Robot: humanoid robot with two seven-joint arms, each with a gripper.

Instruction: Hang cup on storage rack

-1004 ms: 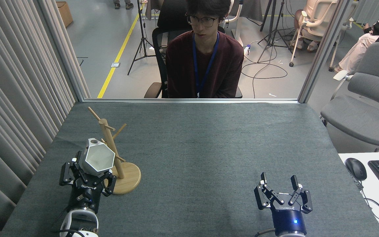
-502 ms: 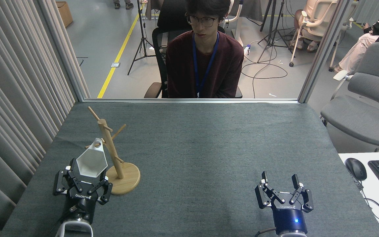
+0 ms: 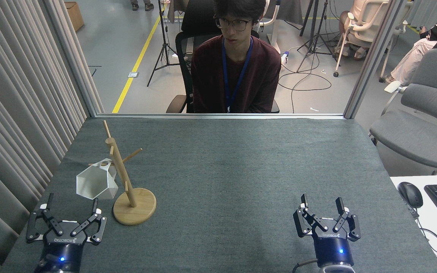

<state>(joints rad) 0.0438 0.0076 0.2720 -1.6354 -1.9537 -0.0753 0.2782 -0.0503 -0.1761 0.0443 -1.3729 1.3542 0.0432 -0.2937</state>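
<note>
Gaping left gripper point(image 3: 68, 206) below seemingly hung cup point(image 3: 96, 182).

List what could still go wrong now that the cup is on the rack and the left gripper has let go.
1. The cup hangs from one peg only by its rim tab, tilted left, so it might slip off.
2. Its weight sits on one side of the storage rack, which could tip or shift.
3. The open left gripper is just below the cup; raising it carelessly could knock the cup loose.
</note>
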